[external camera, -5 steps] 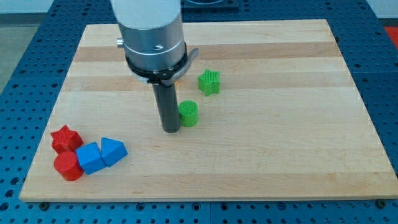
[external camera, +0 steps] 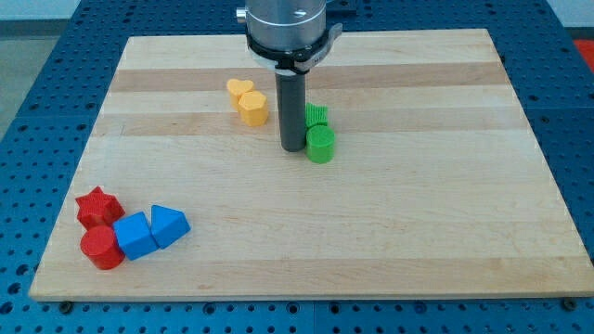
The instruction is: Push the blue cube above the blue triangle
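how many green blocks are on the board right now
2. A green cylinder sits just right of my tip, and a green star-like block sits right behind it, toward the view's top, partly hidden. The rod may hide more.

1. We see a pale wooden table (external camera: 390, 232) with visible grain, matt.
2. Our tip (external camera: 293, 147) ends a smooth dark rod.
3. The green cylinder (external camera: 320, 146) looks ribbed plastic; the blue cube (external camera: 135, 236) looks smooth plastic.
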